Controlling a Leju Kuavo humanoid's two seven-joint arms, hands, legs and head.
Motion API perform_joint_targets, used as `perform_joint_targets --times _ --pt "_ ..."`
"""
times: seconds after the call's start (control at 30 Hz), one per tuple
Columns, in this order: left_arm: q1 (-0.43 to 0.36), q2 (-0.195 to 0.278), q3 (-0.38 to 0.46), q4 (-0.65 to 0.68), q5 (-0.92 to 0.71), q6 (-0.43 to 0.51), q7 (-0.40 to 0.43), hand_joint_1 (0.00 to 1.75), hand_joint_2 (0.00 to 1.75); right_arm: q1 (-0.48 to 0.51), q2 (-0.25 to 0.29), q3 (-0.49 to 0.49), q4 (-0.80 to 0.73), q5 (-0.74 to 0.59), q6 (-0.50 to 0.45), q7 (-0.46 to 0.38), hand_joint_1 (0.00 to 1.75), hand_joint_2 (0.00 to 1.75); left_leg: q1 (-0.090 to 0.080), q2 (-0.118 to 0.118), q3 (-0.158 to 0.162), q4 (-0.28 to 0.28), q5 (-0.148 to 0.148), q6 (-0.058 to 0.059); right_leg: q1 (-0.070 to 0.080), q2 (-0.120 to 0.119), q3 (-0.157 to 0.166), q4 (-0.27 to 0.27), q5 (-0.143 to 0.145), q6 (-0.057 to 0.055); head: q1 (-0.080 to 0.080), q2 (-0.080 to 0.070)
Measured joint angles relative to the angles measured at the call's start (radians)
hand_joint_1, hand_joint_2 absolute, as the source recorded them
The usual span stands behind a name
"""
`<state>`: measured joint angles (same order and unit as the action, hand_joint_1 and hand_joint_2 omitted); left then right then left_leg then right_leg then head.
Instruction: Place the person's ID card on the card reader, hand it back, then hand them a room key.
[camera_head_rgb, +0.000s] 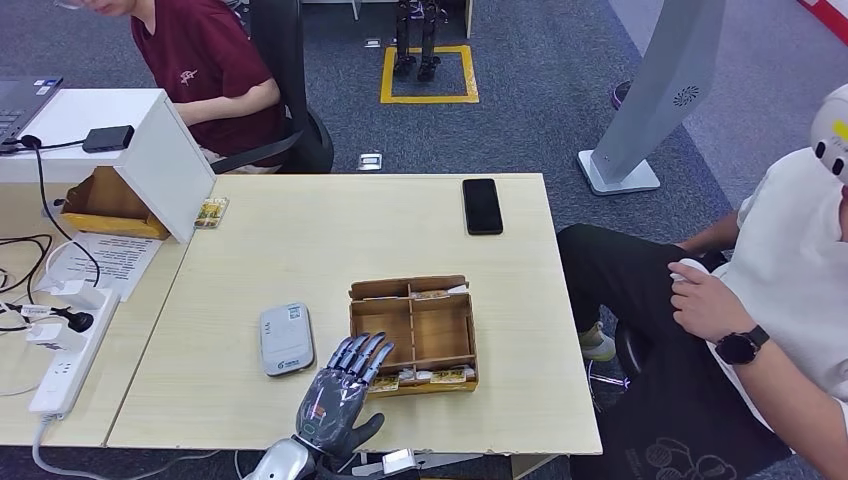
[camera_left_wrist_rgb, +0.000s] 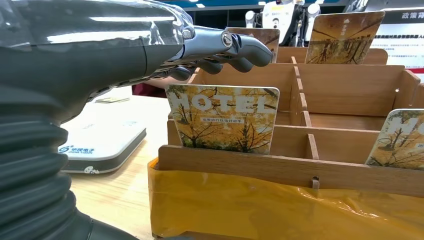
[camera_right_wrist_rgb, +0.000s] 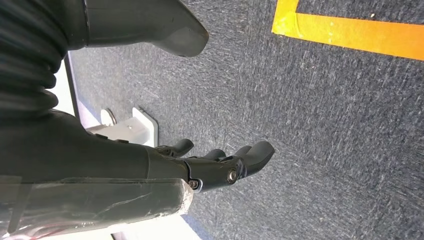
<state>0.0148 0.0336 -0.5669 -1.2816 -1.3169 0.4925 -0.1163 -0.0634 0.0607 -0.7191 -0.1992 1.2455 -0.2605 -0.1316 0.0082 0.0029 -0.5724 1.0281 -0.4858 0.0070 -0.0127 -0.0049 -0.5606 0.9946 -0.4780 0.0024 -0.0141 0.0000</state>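
The left robot hand hovers over the near left corner of the wooden box, fingers straight, slightly apart, holding nothing. In the left wrist view its fingers reach above the box's front row, just over a key card printed "HOTEL" that stands upright in the front slot; the fingers do not touch it. More key cards stand in the box: two at the far side and one at the front right. The card reader, a flat grey-white pad, lies on the desk just left of the box, beside the hand. A black phone lies at the desk's far edge, well apart from the box. A person sits at the right of the desk, one hand resting in the lap. Another person in a dark red shirt sits behind the far left corner. The right robot hand hangs over grey carpet, fingers loosely curled and empty.
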Motion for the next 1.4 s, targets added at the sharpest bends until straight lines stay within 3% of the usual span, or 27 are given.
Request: perform_joint_targets --times 1.4 --pt "0.000 0.000 0.000 0.002 0.000 0.000 0.000 0.00 1.75 0.000 0.000 0.000 0.000 0.000 0.000 0.000 0.00 1.75 0.000 0.000 0.000 0.000 0.000 0.000 0.000 0.000 0.000 0.000 0.000 0.000 0.000 0.000"
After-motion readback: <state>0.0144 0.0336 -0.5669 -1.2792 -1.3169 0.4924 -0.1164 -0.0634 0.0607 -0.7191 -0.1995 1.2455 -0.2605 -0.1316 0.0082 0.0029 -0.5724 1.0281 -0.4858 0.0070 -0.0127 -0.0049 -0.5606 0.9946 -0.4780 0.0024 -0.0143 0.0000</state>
